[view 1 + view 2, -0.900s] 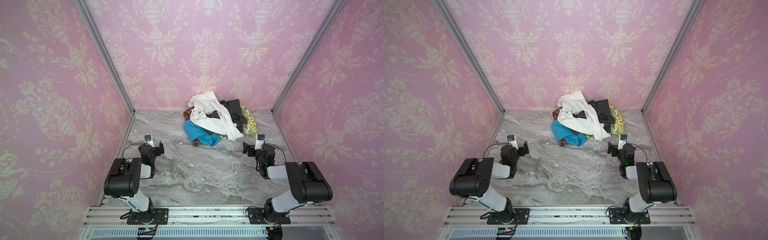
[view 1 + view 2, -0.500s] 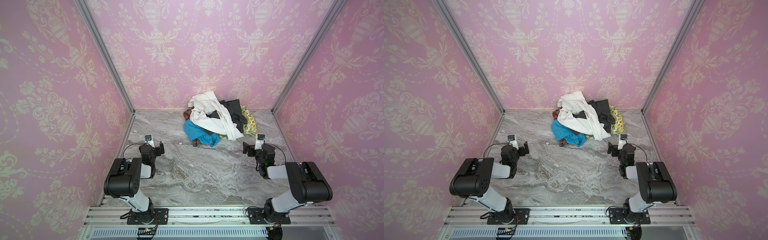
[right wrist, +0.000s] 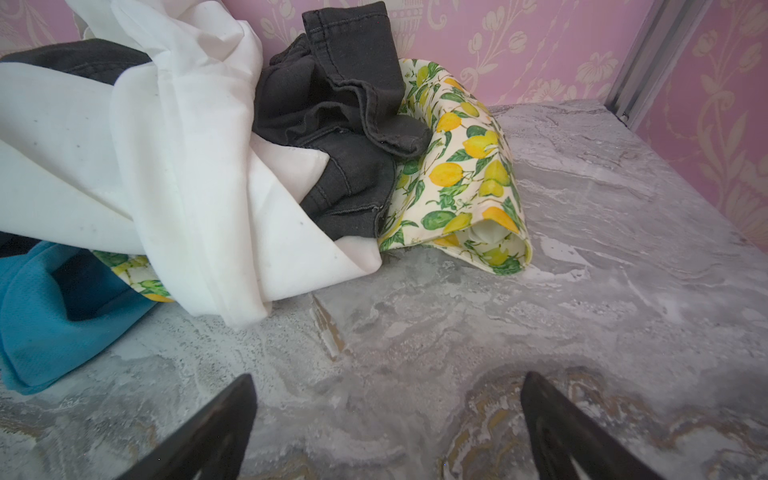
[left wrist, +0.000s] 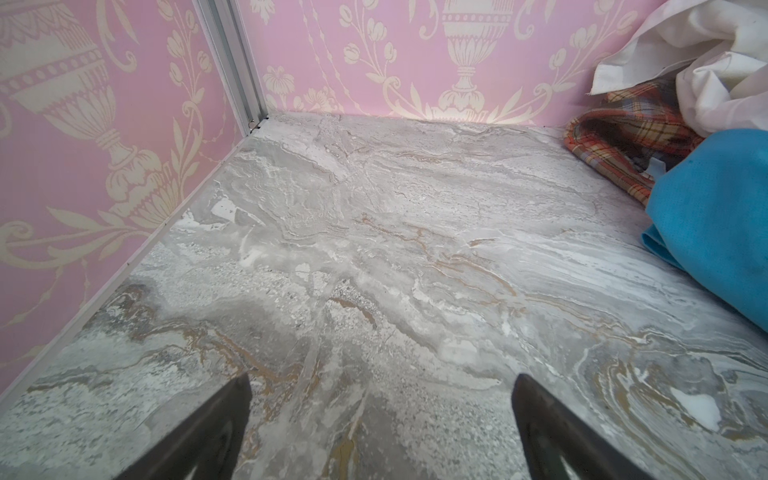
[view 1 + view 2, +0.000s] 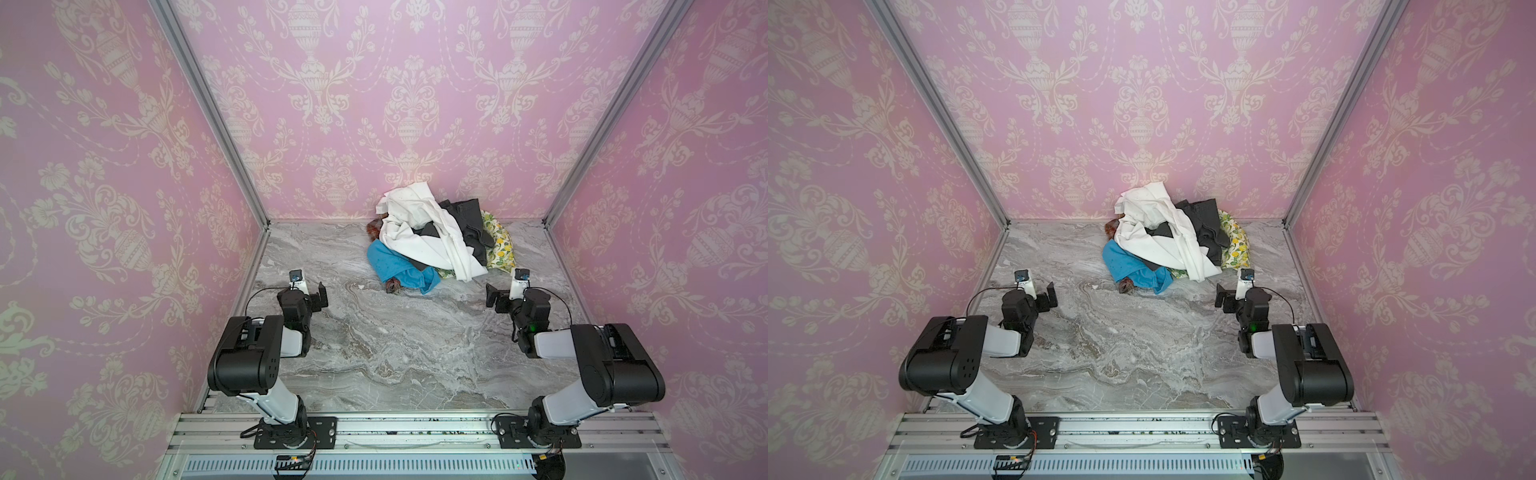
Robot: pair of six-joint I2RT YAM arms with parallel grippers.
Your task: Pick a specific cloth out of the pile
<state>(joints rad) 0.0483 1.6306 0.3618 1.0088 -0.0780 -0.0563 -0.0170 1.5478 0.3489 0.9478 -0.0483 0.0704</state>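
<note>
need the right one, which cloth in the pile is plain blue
The turquoise-blue cloth at the front left edge of the pile, partly under the white cloth; the rest are dark grey, red-orange plaid or lemon print.

One pile (image 5: pixel 436 237) on one marble counter (image 5: pixel 374 353); five cloths can be counted in it: one turquoise-blue cloth (image 5: pixel 390 266), one white cloth (image 5: pixel 419 243), one dark grey cloth (image 5: pixel 469 224), one red-orange plaid cloth (image 4: pixel 623 137), one lemon-print cloth (image 5: pixel 500 245); whether more lie hidden beneath cannot be told; two arms, one left arm (image 5: pixel 249 357) and one right arm (image 5: pixel 611 365); two claws, one left claw (image 4: pixel 380 378) and one right claw (image 3: pixel 388 376), two fingers (image 4: pixel 199 436) on each; three pink patterned walls (image 5: pixel 411 104).
</note>
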